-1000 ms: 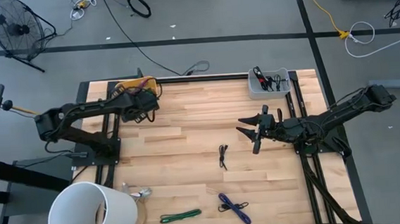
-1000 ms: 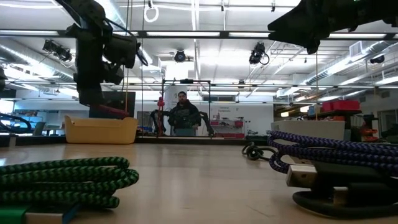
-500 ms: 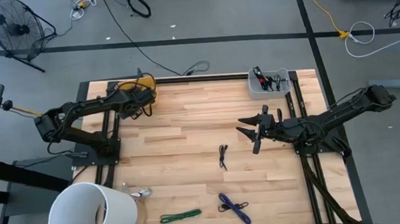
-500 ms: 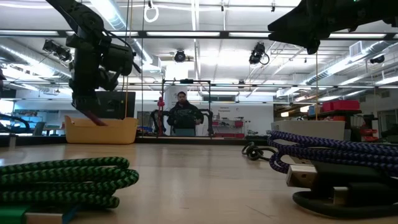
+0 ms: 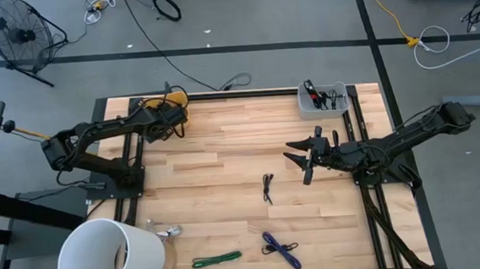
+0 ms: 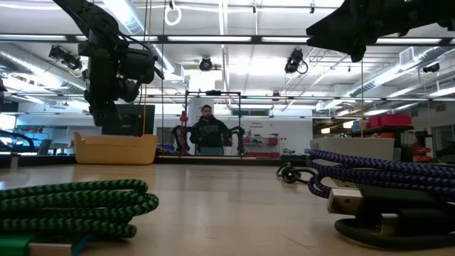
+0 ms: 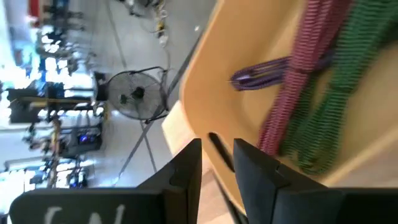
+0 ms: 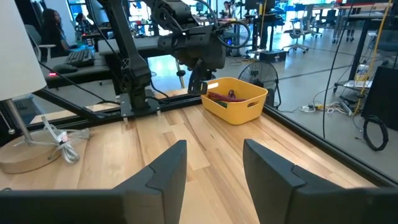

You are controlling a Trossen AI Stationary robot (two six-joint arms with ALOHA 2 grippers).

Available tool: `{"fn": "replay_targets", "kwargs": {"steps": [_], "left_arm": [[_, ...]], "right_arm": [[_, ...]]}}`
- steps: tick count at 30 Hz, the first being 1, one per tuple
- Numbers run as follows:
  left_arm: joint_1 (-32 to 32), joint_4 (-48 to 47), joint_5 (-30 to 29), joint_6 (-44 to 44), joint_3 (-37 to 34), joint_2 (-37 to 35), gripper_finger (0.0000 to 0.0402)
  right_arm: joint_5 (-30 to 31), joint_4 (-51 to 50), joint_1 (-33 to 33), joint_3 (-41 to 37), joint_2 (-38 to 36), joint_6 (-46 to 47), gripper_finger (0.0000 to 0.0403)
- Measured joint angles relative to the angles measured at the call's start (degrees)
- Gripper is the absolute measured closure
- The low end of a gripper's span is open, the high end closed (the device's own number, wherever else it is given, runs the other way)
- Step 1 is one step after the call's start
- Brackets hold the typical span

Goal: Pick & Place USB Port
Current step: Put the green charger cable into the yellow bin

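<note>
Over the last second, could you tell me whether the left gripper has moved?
Yes. The left gripper has shifted a little at the yellow bin.

A wooden table [image 5: 225, 165] stands on a grey floor. A lamp with a white shade stands upright at the near left corner. A grey tray [image 5: 322, 100] sits at the far right edge (it holds black cables). On the floor beyond the far left corner stands a fan [image 5: 19, 29], with a black cord [image 5: 166, 6] coiled farther along. A white cord [image 5: 432, 40] and a yellow cord [image 5: 388, 10] lie off the far right corner. In the low view a person [image 6: 206, 132] sits in the room behind the table.
</note>
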Motion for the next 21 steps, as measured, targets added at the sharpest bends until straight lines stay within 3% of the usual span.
{"fn": "replay_targets", "kwargs": {"steps": [6,12,14,21], "left_arm": [[-5.2,-3.2,8.1,-1.2,2.1,-1.5,0.0304],[-12.8,-11.1,31.6,-6.6,10.8,-3.2,0.0303],[-16.3,-10.9,36.9,-7.5,13.7,-3.6,0.0303],[-31.4,-7.7,46.0,-11.0,18.8,-4.0,0.0303]], "right_arm": [[0.0,0.0,0.0,0.0,0.0,-0.1,0.0243],[0.0,0.0,0.0,0.0,0.0,0.1,0.0243],[0.0,0.3,0.0,0.0,0.0,0.1,0.0243],[0.2,0.1,0.0,0.0,0.0,1.0,0.0243]]}}
